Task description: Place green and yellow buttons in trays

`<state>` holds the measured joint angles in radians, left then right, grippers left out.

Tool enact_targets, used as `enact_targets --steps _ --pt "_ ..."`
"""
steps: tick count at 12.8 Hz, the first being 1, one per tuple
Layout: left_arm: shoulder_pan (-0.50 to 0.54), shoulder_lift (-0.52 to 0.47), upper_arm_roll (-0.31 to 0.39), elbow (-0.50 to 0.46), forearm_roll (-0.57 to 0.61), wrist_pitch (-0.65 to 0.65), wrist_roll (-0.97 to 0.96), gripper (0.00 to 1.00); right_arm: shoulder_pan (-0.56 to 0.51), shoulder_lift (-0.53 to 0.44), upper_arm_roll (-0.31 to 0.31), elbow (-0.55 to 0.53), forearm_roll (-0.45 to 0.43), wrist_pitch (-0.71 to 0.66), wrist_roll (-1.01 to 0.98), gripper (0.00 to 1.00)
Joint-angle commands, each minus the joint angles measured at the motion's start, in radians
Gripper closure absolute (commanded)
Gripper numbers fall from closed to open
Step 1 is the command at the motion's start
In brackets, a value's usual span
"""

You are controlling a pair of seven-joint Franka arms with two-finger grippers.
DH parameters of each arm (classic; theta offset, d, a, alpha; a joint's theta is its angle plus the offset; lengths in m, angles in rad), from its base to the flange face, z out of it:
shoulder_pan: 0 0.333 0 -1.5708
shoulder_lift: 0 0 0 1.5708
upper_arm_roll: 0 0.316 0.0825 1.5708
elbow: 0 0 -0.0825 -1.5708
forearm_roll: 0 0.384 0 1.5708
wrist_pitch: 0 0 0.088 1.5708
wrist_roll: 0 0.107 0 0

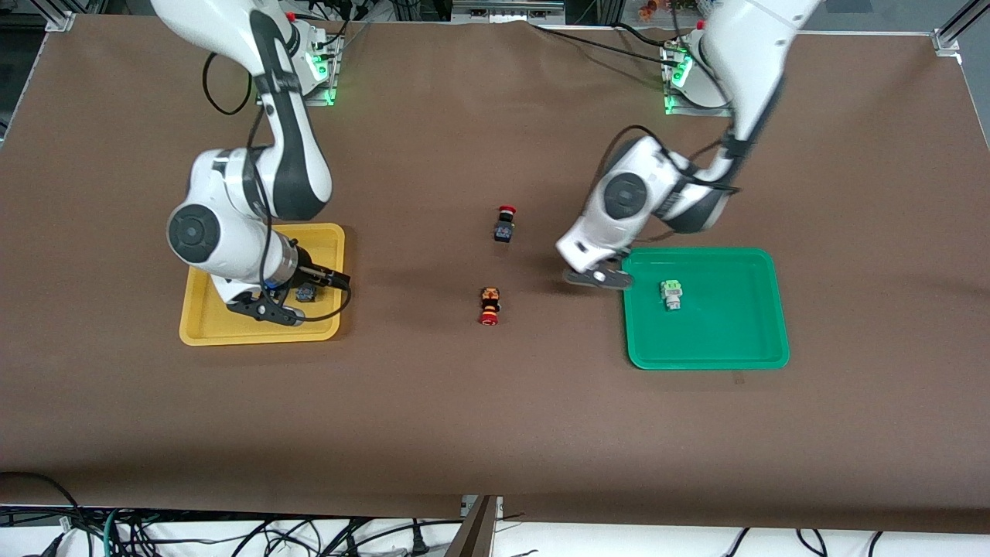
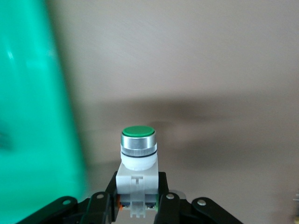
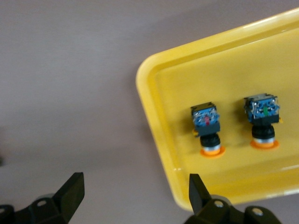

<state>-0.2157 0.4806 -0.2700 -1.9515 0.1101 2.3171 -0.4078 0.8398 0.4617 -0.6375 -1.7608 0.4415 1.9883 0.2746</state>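
My left gripper [image 1: 597, 277] is shut on a green-capped button with a white body [image 2: 138, 154]. It holds the button just above the table, beside the rim of the green tray [image 1: 727, 333] on the side toward the table's middle. The tray's edge also shows in the left wrist view [image 2: 32, 116]. A second green button [image 1: 671, 294] lies in the green tray. My right gripper [image 3: 134, 184] is open and empty above the yellow tray [image 1: 329, 244]. Two yellow-capped buttons [image 3: 207, 128] [image 3: 262, 119] lie in that tray. The front view shows only one of them [image 1: 306, 293].
A red-capped switch with a black body [image 1: 505, 223] and a red-capped switch with an orange body [image 1: 489, 305] lie on the brown table between the two trays. The orange one is nearer the front camera.
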Motion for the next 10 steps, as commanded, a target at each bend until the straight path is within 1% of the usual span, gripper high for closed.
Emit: enact_targets --steps 1,4,5,6,7,8,9,10 --pt "0.117 -0.056 0.067 -0.018 0.016 -0.031 0.278 1.0 -0.002 -0.157 -0.001 0.003 -0.111 -0.097 0.057 0.01" --pt "0.15 -0.054 0.198 -0.017 0.002 -0.03 0.527 1.0 -0.002 -0.345 0.005 0.003 -0.262 -0.228 0.074 0.01" --pt "0.16 -0.048 0.216 -0.023 0.002 -0.03 0.55 1.0 -0.002 -0.389 0.009 0.003 -0.312 -0.268 0.074 0.01" --pt "0.17 -0.042 0.224 -0.035 0.002 -0.028 0.553 1.0 -0.017 -0.432 0.036 0.003 -0.364 -0.313 0.075 0.01" --pt "0.176 -0.031 0.229 -0.046 0.002 -0.025 0.552 1.0 -0.075 -0.46 0.079 0.003 -0.378 -0.348 0.074 0.01" --pt "0.183 -0.014 0.23 -0.043 0.002 -0.021 0.543 0.83 -0.155 -0.472 0.146 0.006 -0.382 -0.364 0.058 0.01" --pt "0.19 -0.011 0.23 -0.034 0.0 -0.022 0.535 0.15 -0.227 -0.474 0.194 0.018 -0.382 -0.381 0.04 0.01" --pt "0.194 -0.023 0.235 -0.018 -0.004 -0.036 0.535 0.0 -0.298 -0.472 0.259 0.044 -0.382 -0.399 0.019 0.01"
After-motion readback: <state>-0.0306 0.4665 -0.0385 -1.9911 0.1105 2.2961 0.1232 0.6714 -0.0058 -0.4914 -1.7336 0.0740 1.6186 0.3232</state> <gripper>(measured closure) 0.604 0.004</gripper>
